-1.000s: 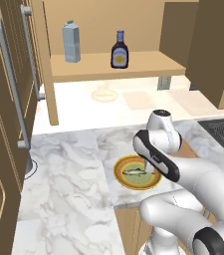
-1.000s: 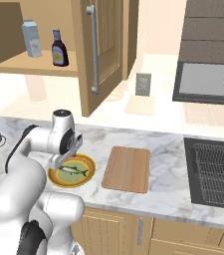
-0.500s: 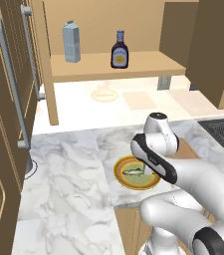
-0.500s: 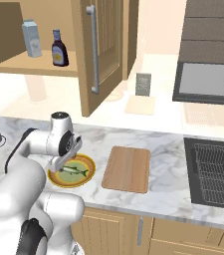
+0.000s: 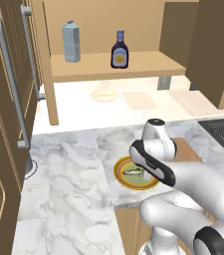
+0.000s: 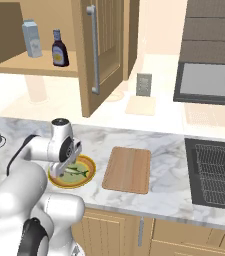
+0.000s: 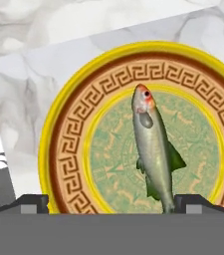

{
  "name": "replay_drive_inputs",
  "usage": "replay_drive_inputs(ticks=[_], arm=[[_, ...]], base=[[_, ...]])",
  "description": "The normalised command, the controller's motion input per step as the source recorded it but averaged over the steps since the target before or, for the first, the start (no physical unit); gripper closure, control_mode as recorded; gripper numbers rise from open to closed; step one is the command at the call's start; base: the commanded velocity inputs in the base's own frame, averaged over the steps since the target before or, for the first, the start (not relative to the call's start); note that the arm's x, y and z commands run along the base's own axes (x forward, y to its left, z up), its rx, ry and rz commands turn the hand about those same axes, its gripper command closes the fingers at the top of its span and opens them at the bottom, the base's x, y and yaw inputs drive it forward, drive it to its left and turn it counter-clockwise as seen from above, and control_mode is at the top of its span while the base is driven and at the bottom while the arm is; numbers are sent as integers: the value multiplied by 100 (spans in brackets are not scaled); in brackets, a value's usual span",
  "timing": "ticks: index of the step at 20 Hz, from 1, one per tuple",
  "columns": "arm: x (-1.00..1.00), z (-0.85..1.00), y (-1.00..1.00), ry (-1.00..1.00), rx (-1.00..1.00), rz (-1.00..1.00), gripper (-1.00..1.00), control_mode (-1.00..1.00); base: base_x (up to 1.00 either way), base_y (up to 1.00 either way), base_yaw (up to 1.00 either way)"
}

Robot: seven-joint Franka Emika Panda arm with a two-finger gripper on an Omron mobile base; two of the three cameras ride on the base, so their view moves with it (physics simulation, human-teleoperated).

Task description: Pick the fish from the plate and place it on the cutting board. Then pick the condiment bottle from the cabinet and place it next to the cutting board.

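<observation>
On the cabinet (image 5: 133, 64) shelf, the condiment bottle (image 5: 119, 50) wears a pale, unreadable label. Below, the gripper (image 7: 111, 201), fingers spread, hovers over the fish (image 7: 155, 144); the arm hides part of the plate (image 5: 126, 179).

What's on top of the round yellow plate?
A small silvery-green fish lies alone in the pale green centre of the round plate with the orange-yellow rim. In the left base view the white robot arm covers part of the plate, hiding only the fish's tail end there.

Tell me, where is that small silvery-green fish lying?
The small silvery-green fish lies in the round yellow-rimmed plate on the marble counter, left of the wooden cutting board.
</observation>
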Motion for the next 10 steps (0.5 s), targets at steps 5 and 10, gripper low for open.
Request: replay_drive_inputs(ticks=[5, 10], arm=[[12, -24, 4, 0, 0, 0, -100, -100], [26, -17, 2, 0, 0, 0, -100, -100]], base=[[0, 0, 0], [0, 0, 0]])
